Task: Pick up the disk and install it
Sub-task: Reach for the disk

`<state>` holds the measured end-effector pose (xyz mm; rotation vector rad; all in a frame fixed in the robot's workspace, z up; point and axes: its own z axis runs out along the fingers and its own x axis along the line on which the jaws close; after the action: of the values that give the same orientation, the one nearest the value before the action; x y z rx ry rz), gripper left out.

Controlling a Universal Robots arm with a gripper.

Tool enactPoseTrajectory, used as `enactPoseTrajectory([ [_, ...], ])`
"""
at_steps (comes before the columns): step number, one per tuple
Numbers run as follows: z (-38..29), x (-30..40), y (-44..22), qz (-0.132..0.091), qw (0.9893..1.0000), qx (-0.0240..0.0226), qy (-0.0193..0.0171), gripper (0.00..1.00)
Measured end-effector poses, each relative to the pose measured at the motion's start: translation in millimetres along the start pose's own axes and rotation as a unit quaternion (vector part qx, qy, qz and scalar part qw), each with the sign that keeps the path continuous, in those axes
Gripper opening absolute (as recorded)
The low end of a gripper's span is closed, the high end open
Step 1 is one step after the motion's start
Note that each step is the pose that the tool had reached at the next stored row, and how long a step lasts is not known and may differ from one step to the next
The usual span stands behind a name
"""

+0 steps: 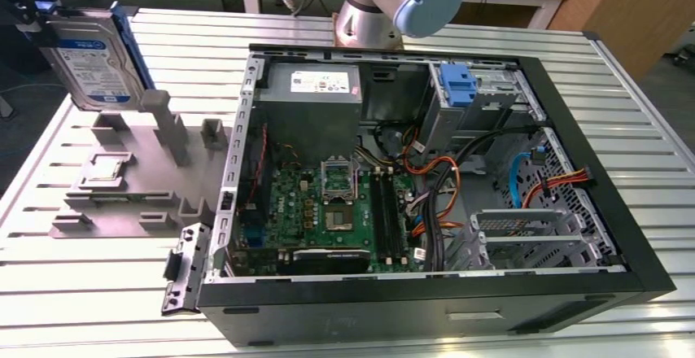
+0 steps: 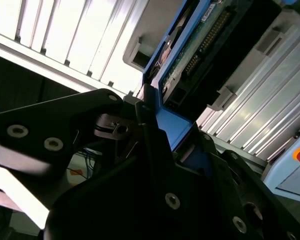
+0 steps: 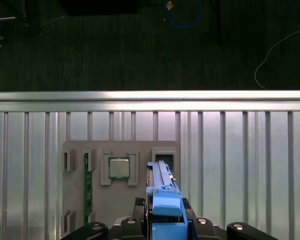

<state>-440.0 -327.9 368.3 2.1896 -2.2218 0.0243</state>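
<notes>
claw (image 2: 157,127): clamped on disk (image 2: 200,45) edge | disk: label side showing | behind: slatted table (image 2: 60,35)

No print is legible. The disk (image 1: 78,31) carries a white-and-blue label (image 1: 100,72), the power supply (image 1: 309,118) a white sticker (image 1: 311,81), both too small.

A ribbed silver metal counter (image 1: 87,293) carries two things. An open black computer case (image 1: 434,301) lies on its side, covering most of the half at the exterior view's right. A grey fixture plate (image 1: 120,203) sits beside it, toward the opposite edge.
</notes>
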Motion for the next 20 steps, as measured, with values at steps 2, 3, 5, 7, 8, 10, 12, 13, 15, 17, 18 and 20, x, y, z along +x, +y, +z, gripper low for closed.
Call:
enactPoseTrajectory([
  [2, -0.3, 0.0, 0.2, 0.0, 1.0, 0.0005, 0.0002, 0.37],
  [3, -0.2, 0.0, 0.4, 0.0, 1.0, 0.0016, 0.0002, 0.37],
  [5, -0.2, 0.0, 0.9, 0.0, 1.0, 0.0053, 0.0001, 0.37],
  [7, -0.2, 0.0, 1.1, 0.0, 1.0, 0.0083, 0.0001, 0.37],
  [8, -0.2, 0.0, 1.1, 0.0, 1.0, 0.0084, 0.0, 0.37],
  [10, -0.2, 0.0, 1.1, 0.0, 1.0, 0.0085, 0.0, 0.37],
  [12, -0.2, 0.0, 1.2, 0.0, 1.0, 0.0085, 0.0001, 0.37],
  [13, -0.2, 0.0, 1.2, 0.0, 1.0, 0.0085, 0.0, 0.37],
  [15, -0.2, 0.0, 1.2, 0.0, 1.0, 0.0086, 0.0, 0.37],
  [17, -0.2, 0.0, 1.2, 0.0, 1.0, 0.0085, 0.0001, 0.37],
  [18, -0.2, 0.0, 1.2, 0.0, 1.0, 0.0086, 0.0001, 0.37],
  [20, -0.2, 0.0, 1.2, 0.0, 1.0, 0.0086, 0.0, 0.37],
])
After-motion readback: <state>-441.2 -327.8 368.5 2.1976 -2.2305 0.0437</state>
